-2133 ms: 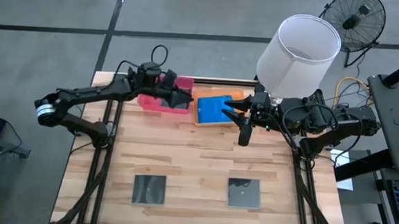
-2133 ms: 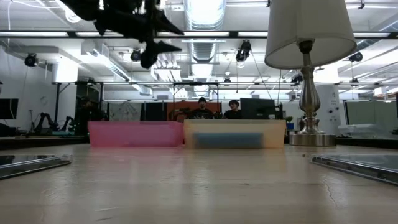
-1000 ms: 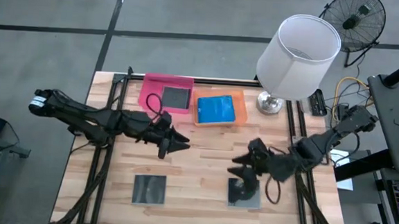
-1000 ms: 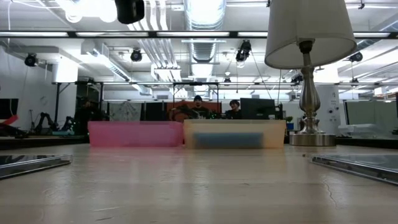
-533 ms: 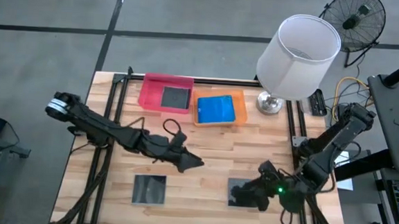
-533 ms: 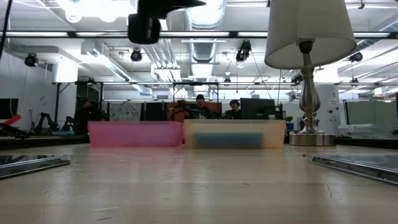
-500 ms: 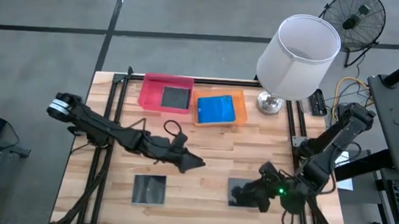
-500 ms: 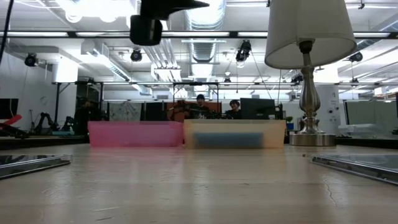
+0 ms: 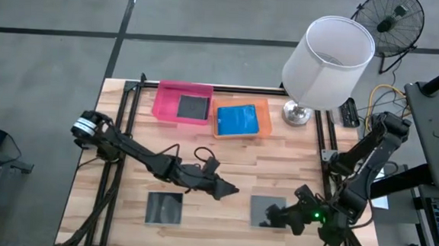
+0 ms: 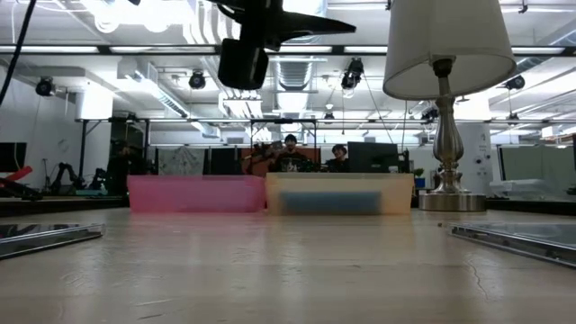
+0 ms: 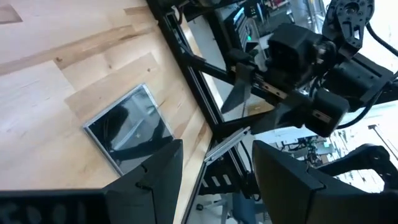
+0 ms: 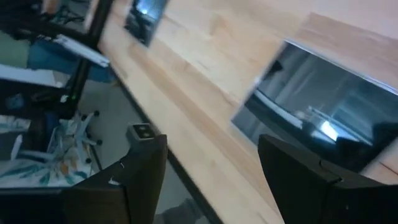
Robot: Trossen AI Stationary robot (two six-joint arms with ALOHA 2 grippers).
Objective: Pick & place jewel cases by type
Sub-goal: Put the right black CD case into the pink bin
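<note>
2 dark jewel cases lie loose on the bench (image 9: 122, 209), both on the side away from the lamp (image 9: 327, 49): the right dark case (image 9: 264, 210) nearer the lamp's corner, the left dark case (image 9: 164, 207) farther along the same edge. A sorted dark case (image 9: 192, 107) sits in the pink tray (image 9: 164, 97) and blue cases (image 9: 239, 120) fill the orange tray (image 9: 262, 106) beside the lamp.

The right gripper (image 9: 275, 216), fingers apart, hangs at the right dark case's edge; the left gripper (image 9: 229, 190), fingers also apart, hovers between the 2 loose cases. For a clean pick, the right gripper probably needs to settle squarely over the thin edge and close gently, since glossy plastic may slip.

Compared with 0.5 s earlier, the left gripper has advanced farther from the trays toward the right dark case, while the right arm has drawn back slightly; all cases lie unchanged.
</note>
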